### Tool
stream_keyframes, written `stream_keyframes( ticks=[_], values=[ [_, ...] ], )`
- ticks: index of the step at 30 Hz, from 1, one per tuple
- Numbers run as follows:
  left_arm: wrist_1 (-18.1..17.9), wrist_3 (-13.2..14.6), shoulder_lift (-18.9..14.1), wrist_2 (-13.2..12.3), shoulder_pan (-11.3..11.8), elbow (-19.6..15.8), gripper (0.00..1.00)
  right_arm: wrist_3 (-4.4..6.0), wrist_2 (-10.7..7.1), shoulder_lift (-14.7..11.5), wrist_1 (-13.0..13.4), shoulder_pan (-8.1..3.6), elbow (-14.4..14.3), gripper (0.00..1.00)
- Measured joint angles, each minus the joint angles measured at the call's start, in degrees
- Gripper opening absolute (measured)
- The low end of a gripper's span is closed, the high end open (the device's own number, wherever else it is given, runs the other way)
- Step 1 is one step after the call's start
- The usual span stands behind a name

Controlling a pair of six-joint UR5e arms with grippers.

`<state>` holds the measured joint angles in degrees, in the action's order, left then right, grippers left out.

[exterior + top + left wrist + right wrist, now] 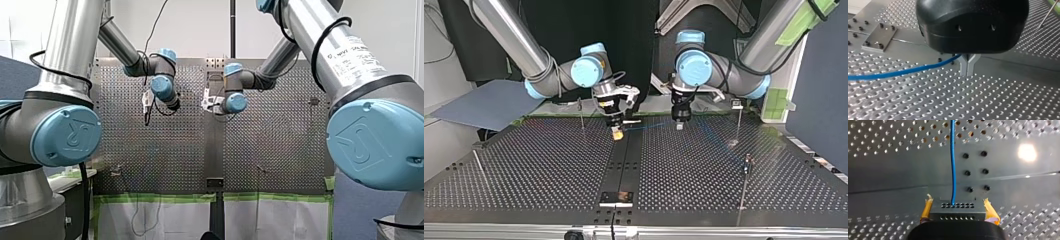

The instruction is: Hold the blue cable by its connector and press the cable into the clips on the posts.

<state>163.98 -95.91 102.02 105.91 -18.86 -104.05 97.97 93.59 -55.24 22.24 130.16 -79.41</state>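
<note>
**Cable strung between both hands above the desk**

My right hand (958, 205) pinches the dark connector (958, 212) between its two yellow pads (927, 208), one on each side of the block. The blue cable (953, 157) leaves the connector's front face and points straight ahead, away from the hand.

In the top view the cable's long axis runs sideways, roughly along the desk's far edge. It goes from my right hand at the view's left to my left hand (968, 68) near the middle, then faintly on toward the view's right.

My left hand's two metal fingertips (963, 67) are pressed together well above the desk (923, 100). The cable enters the fork above them, so the hand is closed around it.

Both hands hang well above the perforated surface, on either side of the desk's dark centre strip. A bolted plate (879, 37) lies beyond the cable in the left wrist view.

Four thin posts (582, 114) show in the top view, two on each side, all apart from the hands. The cable touches none of them, as far as can be seen.
</note>
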Motion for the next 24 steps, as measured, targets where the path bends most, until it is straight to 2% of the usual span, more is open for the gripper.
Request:
stream_keyframes(
  ticks=[5, 12, 24],
  values=[
    [-2.51, 0.51, 1.23, -0.13, -0.53, -2.40, 0.00, -0.01, 0.67, 0.05, 2.53, 0.32, -2.53, 0.00],
    [-6.04, 1.66, 4.58, -0.23, -2.30, -3.71, 0.00, -0.12, 1.19, 0.45, 5.98, 0.56, -5.97, 0.00],
    [-12.50, 0.83, 10.95, 1.53, -3.61, -6.09, 0.00, -0.10, 3.66, 5.30, 11.57, 0.20, -11.55, 0.00]
  ],
)
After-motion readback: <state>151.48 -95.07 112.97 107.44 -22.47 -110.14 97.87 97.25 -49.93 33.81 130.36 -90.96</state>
